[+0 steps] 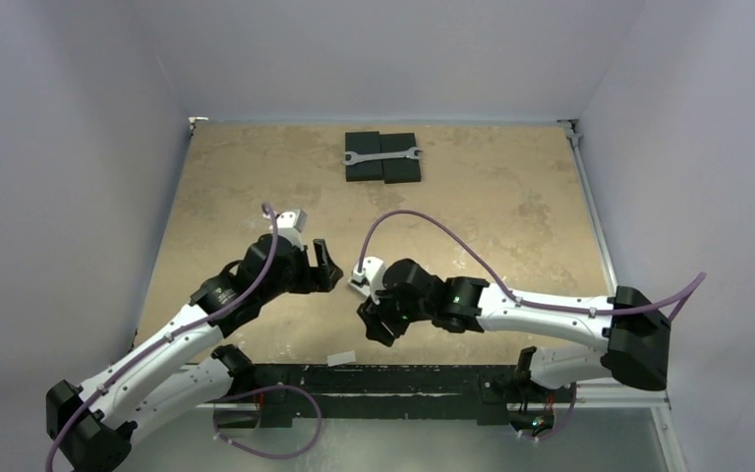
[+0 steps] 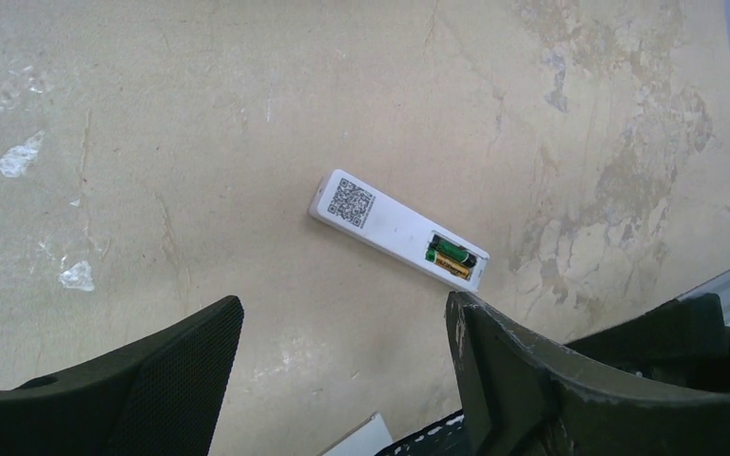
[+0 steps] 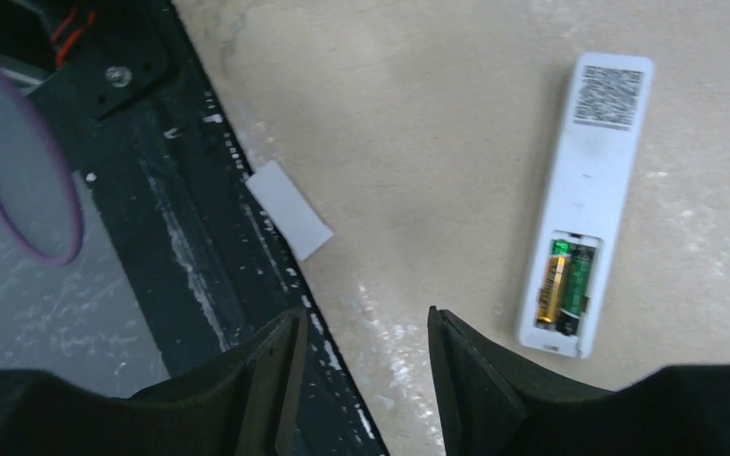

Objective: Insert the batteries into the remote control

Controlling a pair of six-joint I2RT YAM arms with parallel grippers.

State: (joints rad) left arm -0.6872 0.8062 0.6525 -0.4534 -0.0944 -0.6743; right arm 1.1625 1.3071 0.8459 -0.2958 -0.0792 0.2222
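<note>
Both batteries (image 3: 565, 288) sit side by side in the open bay of the remote control (image 2: 394, 228), face down on the counter (image 2: 247, 95), with left fingers (image 2: 152, 380) and right fingers (image 3: 494, 399) apart and empty above, so loading looks done and next, I'd say, comes a low pinch on the white cover (image 3: 289, 209) nearby.

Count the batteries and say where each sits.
2. The gold battery and the green battery lie side by side in the remote control's open compartment; none visible elsewhere.
</note>
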